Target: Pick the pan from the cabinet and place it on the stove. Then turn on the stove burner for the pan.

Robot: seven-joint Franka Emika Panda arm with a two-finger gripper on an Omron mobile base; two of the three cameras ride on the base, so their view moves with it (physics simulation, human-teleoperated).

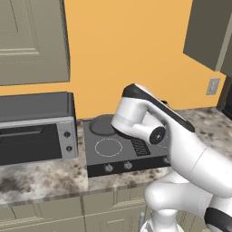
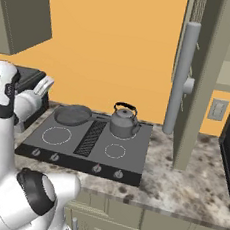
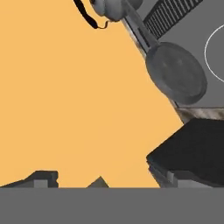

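The pan (image 2: 73, 114) lies flat on the stove's (image 2: 132, 159) back left burner, also seen as the pan (image 1: 102, 125) and the pan (image 3: 177, 72). Its thin handle runs along the back edge toward the kettle. My gripper (image 2: 43, 85) hangs open and empty to the left of the pan, well above the stove's left edge and clear of everything. Its dark fingertips (image 3: 41, 177) stand wide apart against the orange wall. The cabinet (image 2: 207, 71) stands to the right of the stove with its door swung open and a long bar handle (image 2: 181, 78). Small knobs (image 2: 55, 157) line the stove's front.
A grey kettle (image 2: 124, 122) sits on the back right burner. A boxy toaster oven (image 1: 36, 129) stands on the counter left of the stove (image 1: 97, 158), close under my hand. Another wall cabinet (image 1: 31, 41) hangs above it. Speckled counter (image 2: 180, 179) lies to the right.
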